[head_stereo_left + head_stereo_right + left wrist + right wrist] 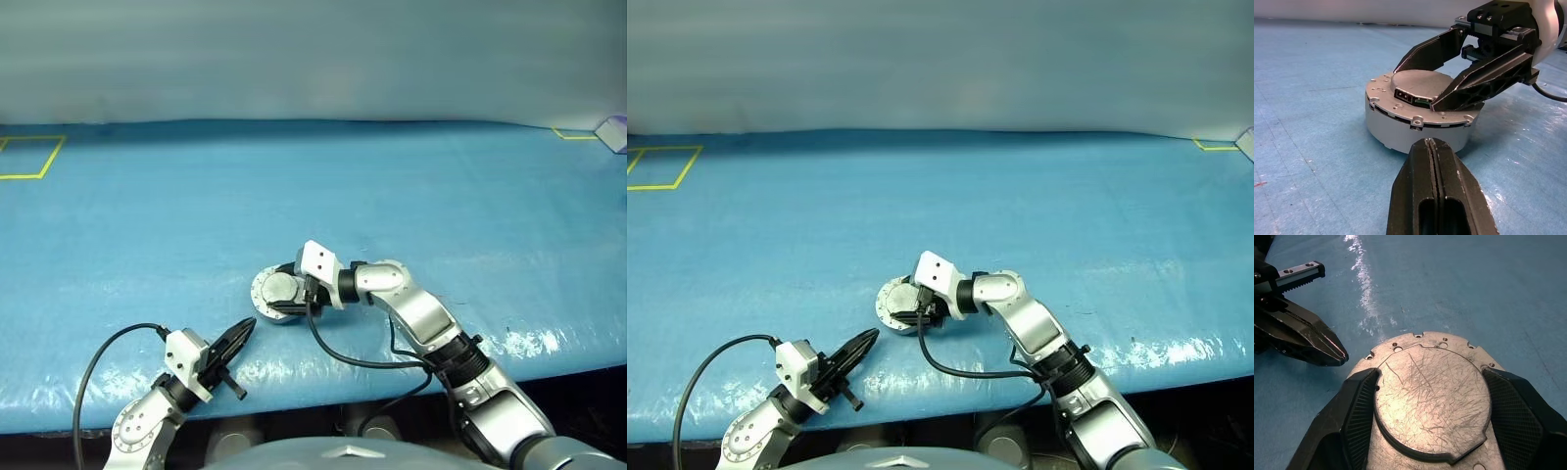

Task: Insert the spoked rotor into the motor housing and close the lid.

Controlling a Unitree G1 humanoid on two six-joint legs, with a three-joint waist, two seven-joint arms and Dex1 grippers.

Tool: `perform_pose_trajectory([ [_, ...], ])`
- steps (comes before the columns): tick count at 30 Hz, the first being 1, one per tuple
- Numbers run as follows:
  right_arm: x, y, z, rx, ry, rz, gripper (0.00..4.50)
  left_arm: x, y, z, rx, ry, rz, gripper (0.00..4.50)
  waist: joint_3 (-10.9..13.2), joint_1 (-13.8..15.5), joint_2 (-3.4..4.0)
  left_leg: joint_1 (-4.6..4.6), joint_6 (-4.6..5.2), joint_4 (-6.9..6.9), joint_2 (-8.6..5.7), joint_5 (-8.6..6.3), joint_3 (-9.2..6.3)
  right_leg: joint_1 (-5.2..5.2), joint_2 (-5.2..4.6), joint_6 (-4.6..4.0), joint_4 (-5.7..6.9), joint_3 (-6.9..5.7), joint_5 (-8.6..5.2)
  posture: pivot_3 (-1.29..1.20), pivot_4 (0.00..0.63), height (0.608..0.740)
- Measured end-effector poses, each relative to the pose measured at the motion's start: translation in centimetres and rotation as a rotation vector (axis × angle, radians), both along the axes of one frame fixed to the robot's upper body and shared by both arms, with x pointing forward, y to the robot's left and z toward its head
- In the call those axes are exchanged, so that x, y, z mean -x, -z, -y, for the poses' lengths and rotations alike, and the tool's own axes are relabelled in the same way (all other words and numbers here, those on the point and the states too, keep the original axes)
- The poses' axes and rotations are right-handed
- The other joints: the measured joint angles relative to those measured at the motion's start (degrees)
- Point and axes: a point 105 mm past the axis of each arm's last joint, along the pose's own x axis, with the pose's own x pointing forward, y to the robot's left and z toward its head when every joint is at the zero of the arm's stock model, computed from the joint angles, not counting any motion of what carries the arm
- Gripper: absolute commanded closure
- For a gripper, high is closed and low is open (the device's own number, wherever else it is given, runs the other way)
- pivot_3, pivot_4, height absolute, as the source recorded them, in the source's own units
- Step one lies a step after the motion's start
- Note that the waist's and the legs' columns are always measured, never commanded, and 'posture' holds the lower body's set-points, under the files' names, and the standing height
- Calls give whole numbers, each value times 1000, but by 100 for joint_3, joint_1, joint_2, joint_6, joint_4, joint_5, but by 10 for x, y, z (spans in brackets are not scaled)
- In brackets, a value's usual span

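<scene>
The motor housing point(1400, 132), a round silver-grey puck, sits on the blue table near the front edge. The lid point(1430, 391) lies flat on top of it, scratched, with a notched rim. My right gripper point(287, 294) reaches in from the right. Its black fingers point(1484, 78) press against both sides of the lid's raised centre circle. My left gripper point(247, 328) is shut with nothing in it. It points at the housing from a short way in front and to the left. The spoked rotor is hidden.
The table's front edge point(323, 392) runs beneath my arms. A black cable point(353, 360) loops from my right wrist over the table. Yellow tape squares mark the far left corner point(29, 157) and the far right corner point(578, 134).
</scene>
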Motion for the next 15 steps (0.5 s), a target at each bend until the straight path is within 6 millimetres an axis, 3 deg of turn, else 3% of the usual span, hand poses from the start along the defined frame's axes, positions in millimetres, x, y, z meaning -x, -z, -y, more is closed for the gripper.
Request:
perform_pose_trajectory([
  [15,1,1,1,21,-47,55,1390,0,0,1,1,1,-2,4500,0,20,0,-2,0,0,-3,0,0,0,-3,0,-3,0,0,0,150,740],
])
